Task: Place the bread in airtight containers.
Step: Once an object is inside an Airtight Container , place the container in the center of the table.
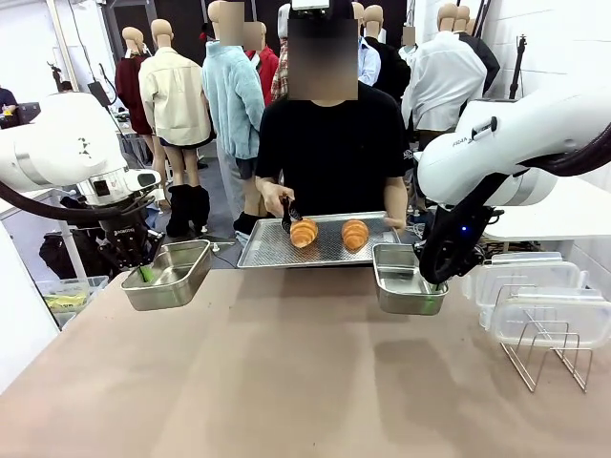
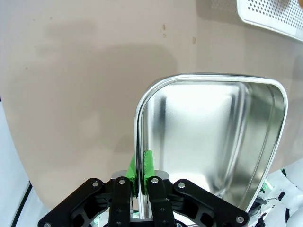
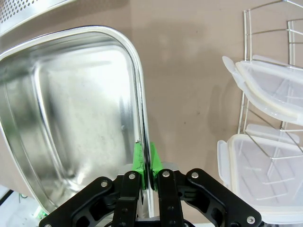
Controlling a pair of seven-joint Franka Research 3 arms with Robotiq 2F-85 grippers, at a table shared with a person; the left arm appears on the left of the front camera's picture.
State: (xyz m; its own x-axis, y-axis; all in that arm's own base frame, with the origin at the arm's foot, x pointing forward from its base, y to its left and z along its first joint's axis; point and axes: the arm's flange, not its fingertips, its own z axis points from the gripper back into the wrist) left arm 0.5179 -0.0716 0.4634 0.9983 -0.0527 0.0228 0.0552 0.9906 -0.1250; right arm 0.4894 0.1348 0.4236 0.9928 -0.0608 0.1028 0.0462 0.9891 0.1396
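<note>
Two golden croissants [image 1: 304, 232] [image 1: 355, 234] lie on a perforated metal tray [image 1: 271, 248] that a person holds at the far edge of the table, black tongs [image 1: 286, 218] at the left croissant. My left gripper [image 1: 145, 274] is shut on the rim of an empty steel container [image 1: 170, 277], held above the table left of the tray. In the left wrist view the green pads [image 2: 147, 163] pinch that container [image 2: 208, 142] wall. My right gripper [image 1: 436, 282] is shut on the rim of the other empty container [image 1: 406, 282], right of the tray; its wall [image 3: 142, 123] sits between the pads [image 3: 138, 160].
Clear plastic lids [image 1: 535, 286] [image 3: 274, 90] lean in and beside a wire rack [image 1: 544, 355] at the table's right. The tray's corner [image 2: 270, 13] shows above the left container. The brown tabletop [image 1: 286, 382] lies bare in front.
</note>
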